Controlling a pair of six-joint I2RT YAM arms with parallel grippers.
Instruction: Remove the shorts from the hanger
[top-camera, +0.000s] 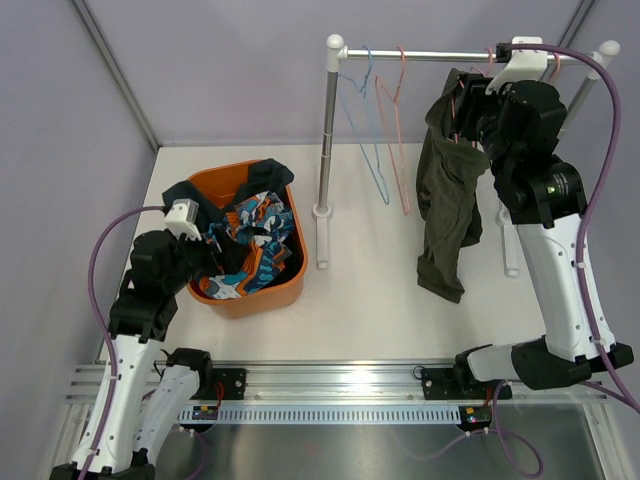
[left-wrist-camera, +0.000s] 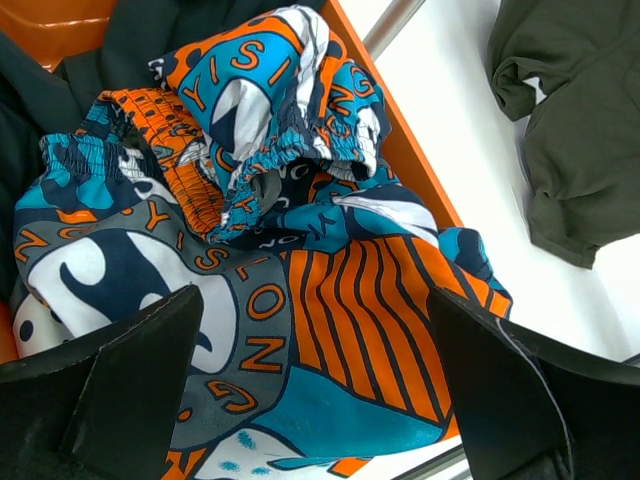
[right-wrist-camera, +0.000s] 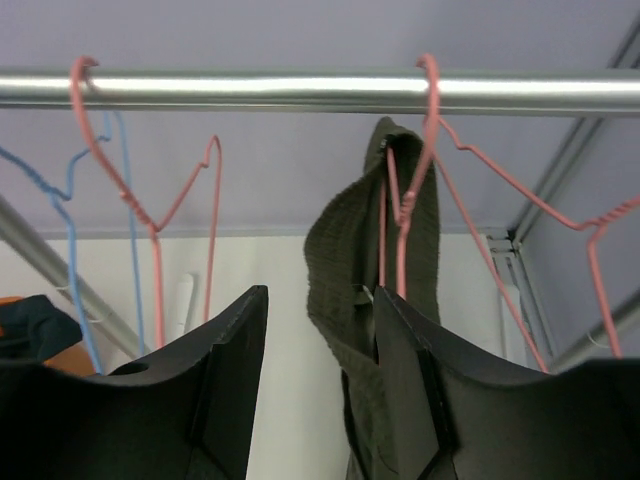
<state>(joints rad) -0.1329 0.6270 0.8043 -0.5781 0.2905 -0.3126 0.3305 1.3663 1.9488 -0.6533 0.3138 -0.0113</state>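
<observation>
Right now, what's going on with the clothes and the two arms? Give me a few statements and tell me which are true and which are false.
1. The olive green shorts hang from a pink hanger on the rail. True.
2. The orange basket holds nothing. False: the patterned shorts and some dark fabric lie in it.
3. The left gripper is clamped on the patterned shorts. False: its jaws stand wide open above them.
4. A bare blue hanger also hangs on the rail. True.
5. The right gripper is down in the basket. False: it is up by the rail, jaws apart, at the olive green shorts.
</observation>
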